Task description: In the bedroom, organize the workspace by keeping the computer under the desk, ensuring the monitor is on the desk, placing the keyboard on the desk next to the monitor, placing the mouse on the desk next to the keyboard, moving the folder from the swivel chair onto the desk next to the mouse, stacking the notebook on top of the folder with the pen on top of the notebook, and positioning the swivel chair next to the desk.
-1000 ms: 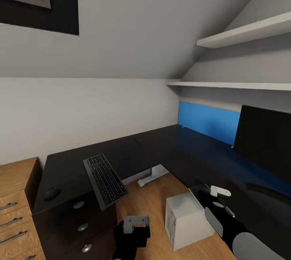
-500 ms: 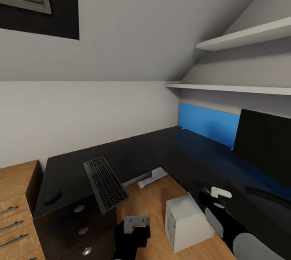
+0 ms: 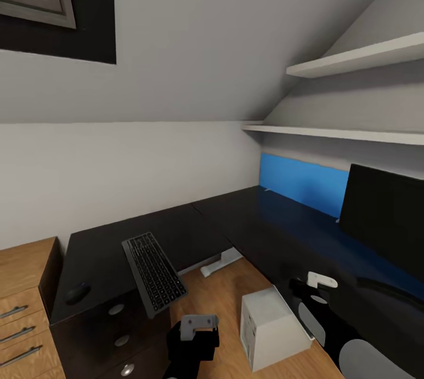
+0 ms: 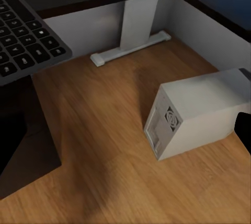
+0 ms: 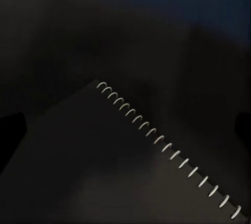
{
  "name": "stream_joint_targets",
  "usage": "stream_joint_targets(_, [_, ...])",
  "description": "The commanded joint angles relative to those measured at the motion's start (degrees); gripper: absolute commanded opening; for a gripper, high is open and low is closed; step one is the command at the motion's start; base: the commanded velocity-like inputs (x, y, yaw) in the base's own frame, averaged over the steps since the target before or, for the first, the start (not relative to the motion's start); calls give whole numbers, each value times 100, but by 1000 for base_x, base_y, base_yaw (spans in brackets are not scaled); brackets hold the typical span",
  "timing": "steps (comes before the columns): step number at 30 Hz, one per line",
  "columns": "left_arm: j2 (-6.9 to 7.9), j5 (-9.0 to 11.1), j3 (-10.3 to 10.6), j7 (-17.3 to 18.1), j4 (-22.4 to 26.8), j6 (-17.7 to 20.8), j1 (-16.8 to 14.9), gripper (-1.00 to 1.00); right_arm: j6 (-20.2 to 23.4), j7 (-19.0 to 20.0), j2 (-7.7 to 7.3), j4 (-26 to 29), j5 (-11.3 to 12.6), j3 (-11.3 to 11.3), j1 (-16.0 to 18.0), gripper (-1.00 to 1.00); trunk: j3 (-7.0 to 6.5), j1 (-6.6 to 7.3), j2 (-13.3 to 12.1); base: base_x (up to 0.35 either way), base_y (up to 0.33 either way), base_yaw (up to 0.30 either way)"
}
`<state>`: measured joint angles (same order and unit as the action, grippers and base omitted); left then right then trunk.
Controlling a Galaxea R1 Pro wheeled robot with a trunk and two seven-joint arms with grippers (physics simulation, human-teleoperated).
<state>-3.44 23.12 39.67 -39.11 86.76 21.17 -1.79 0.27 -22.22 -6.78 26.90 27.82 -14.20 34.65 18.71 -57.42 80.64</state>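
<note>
The black L-shaped desk [image 3: 235, 220] fills the corner, with its blue back panel [image 3: 300, 182] on the right wing. The dark keyboard [image 3: 154, 273] lies on the left wing, its near end jutting past the front edge [image 4: 26, 36]. To its left on the desk sits the small black mouse [image 3: 77, 292]. The monitor [image 3: 386, 220] stands on the right wing. On the floor under the desk is the white computer [image 3: 274, 327] [image 4: 198, 114]. My right gripper [image 5: 127, 127] hovers open over a dark spiral-bound notebook [image 5: 104, 177]. Above the floor beside the computer, my left gripper [image 4: 125, 135] is open and empty.
A light wood dresser [image 3: 23, 285] adjoins the desk's left end, beside black drawers with silver knobs [image 3: 121, 341]. A white desk leg [image 4: 138, 23] stands on the wood floor [image 4: 104, 145]. Two white wall shelves [image 3: 353, 55] hang above the right wing.
The whole head view has shifted a little, so the desk and dresser sit lower in the picture. Both arms keep their places in the frame.
</note>
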Motion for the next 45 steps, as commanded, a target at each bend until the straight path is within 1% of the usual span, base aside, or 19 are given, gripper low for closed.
stream_joint_targets(1, [1, 35, 8, -44, 7, 19, -6, 100, -1, -42, -7, 9, 48, -48, 5, 100, -11, 23, -37, 0, 0, 0])
stream_joint_targets(4, [1, 34, 8, -44, 7, 19, -7, 100, -9, -45, -7, 23, 46, -48, 5, 100, -65, 88, -157, 0, 0, 0])
stream_joint_targets(9, [1, 38, 6, -42, 2, 22, -8, 100, -62, -86, -8, 310, 37, -73, 2, 100, -65, 88, -157, 0, 0, 0])
stream_joint_targets(13, [1, 34, 11, -51, 0, 20, -8, 100, -60, -162, -21, 1047, 27, -76, -39, 100, -65, 88, -157, 0, 0, 0])
stream_joint_targets(15, [1, 34, 12, -51, 0, 20, -7, 100, 0, -261, -27, 1448, 20, -75, -119, 100, -65, 88, -157, 0, 0, 0])
stream_joint_targets(16, [1, 34, 13, -52, -1, 19, -8, 100, 52, -335, -30, 1662, 12, -75, -185, 100, -65, 88, -157, 0, 0, 0])
stream_joint_targets(17, [1, 34, 13, -52, -1, 19, -7, 100, 205, -521, -35, 2091, -15, -75, -362, 100, -65, 88, -157, 0, 0, 0])
stream_joint_targets(20, [1, 33, 14, -52, -1, 19, -6, 100, 487, -830, -35, 2745, -65, -79, -688, 100, -65, 88, -157, 0, 0, 0])
stream_joint_targets(21, [1, 34, 14, -52, -1, 19, -7, 100, 654, -1012, -35, 3182, -88, -81, -888, 100, -65, 88, -157, 0, 0, 0])
stream_joint_targets(24, [1, 34, 14, -52, -1, 19, -6, 100, 865, -1206, -34, 3797, -103, -82, -1135, 100, -65, 88, -157, 0, 0, 0])
stream_joint_targets(25, [1, 34, 14, -52, -1, 19, -7, 100, 996, -1281, -31, 4150, -107, -86, -1277, 100, -65, 88, -157, 0, 0, 0])
stream_joint_targets(27, [1, 34, 15, -52, -1, 19, -6, 100, 1182, -1347, -22, 4558, -102, -89, -1475, 100, -65, 88, -157, 0, 0, 0])
stream_joint_targets(28, [1, 34, 15, -51, -1, 19, -8, 100, 1239, -1359, -19, 4659, -100, -91, -1532, 100, -65, 88, -157, 0, 0, 0])
stream_joint_targets(29, [1, 34, 15, -51, -1, 19, -6, 100, 1421, -1389, -7, 4912, -88, -114, -1672, 100, -65, 88, -157, 0, 0, 0])
stream_joint_targets(34, [1, 34, 15, -45, -1, 19, -5, 100, 1546, -1406, 12, 5106, -40, -154, -1756, 100, -65, 88, -157, 0, 0, 0])
stream_joint_targets(35, [1, 34, 13, -44, -1, 19, -6, 100, 1557, -1407, 79, 5147, -33, -161, -1764, 100, -65, 88, -157, 0, 0, 0])
stream_joint_targets(39, [1, 34, 14, -44, -1, 19, -6, 100, 1561, -1409, 189, 5165, -32, -159, -1769, 100, -65, 88, -157, 0, 0, 0])
stream_joint_targets(41, [3, 33, 10, -44, -1, 19, -8, 100, 1557, -1412, 298, 5173, -31, -156, -1783, 100, -65, 88, -157, 0, 0, 0])
stream_joint_targets(45, [9, 34, 6, -32, -1, 15, -9, 100, 1544, -1401, 343, 5119, -30, -160, -1786, 100, -66, 88, -157, 0, 0, -39])
